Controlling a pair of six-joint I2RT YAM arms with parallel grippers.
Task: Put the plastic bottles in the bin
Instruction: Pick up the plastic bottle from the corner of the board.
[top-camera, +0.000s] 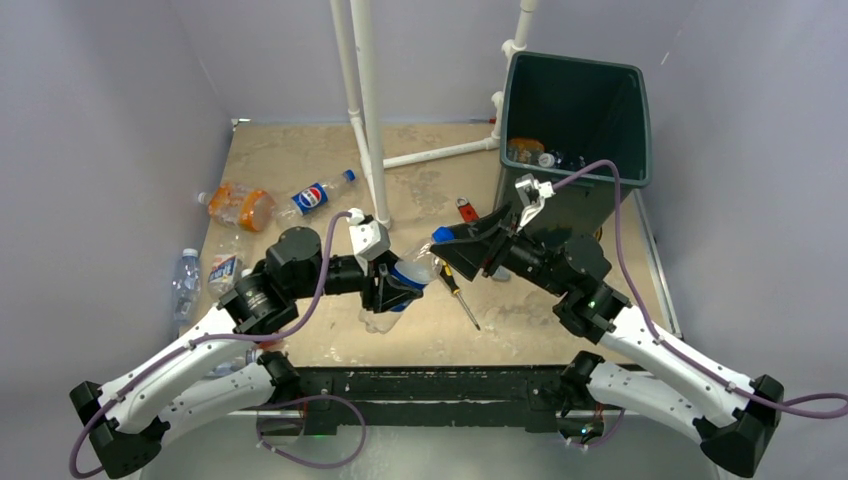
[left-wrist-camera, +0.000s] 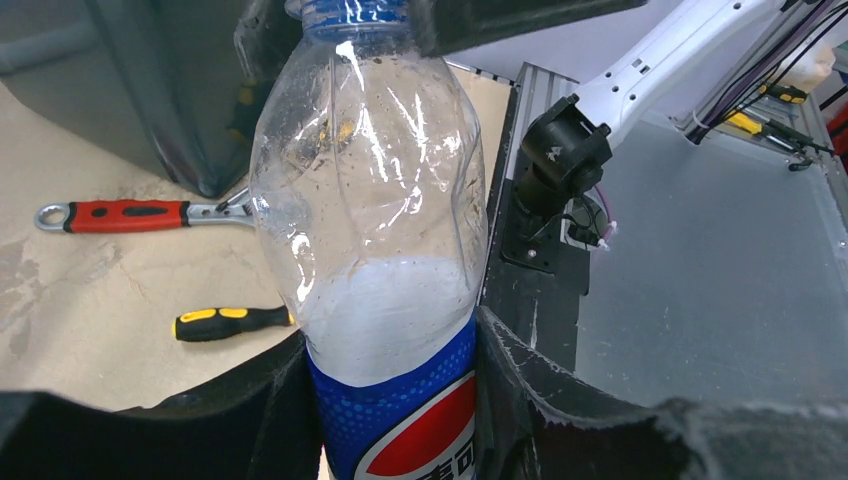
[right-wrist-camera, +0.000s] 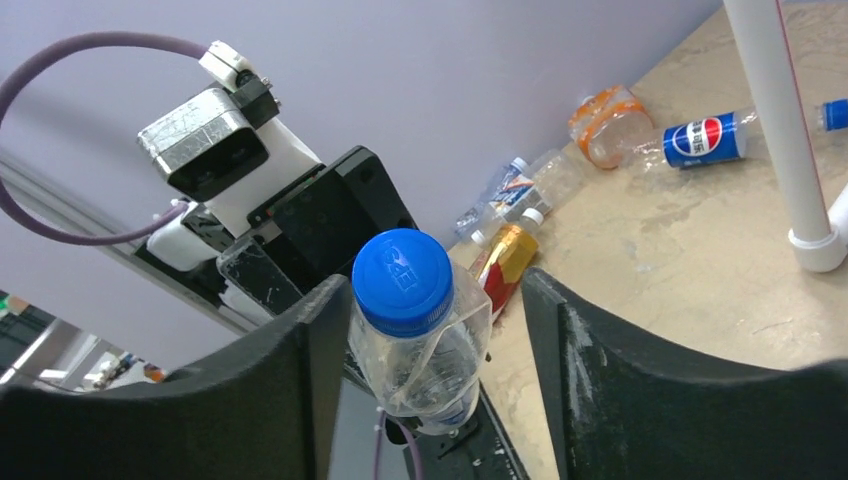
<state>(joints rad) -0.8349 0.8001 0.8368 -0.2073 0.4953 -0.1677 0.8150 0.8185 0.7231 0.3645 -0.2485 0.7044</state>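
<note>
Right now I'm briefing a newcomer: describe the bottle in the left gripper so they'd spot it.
Left of the dark green plastic bin, look mid-table. The left gripper clamps a clear plastic Pepsi bottle, its blue cap inside the open right gripper; another Pepsi bottle lies loose behind.

Table (top-camera: 430, 190): tan, mottled top. Left side: 1 orange-tinted bottle (top-camera: 240, 205) with 1 Pepsi bottle (top-camera: 318, 194) just beside it, and 2 clear bottles (top-camera: 185, 280) near the left edge, all lying flat. Centre: 1 red-handled wrench (top-camera: 466, 210), 1 yellow-and-black screwdriver (top-camera: 462, 300). Far side: white pipe frame (top-camera: 430, 155). Far right corner: dark green bin (top-camera: 576, 59).
</note>
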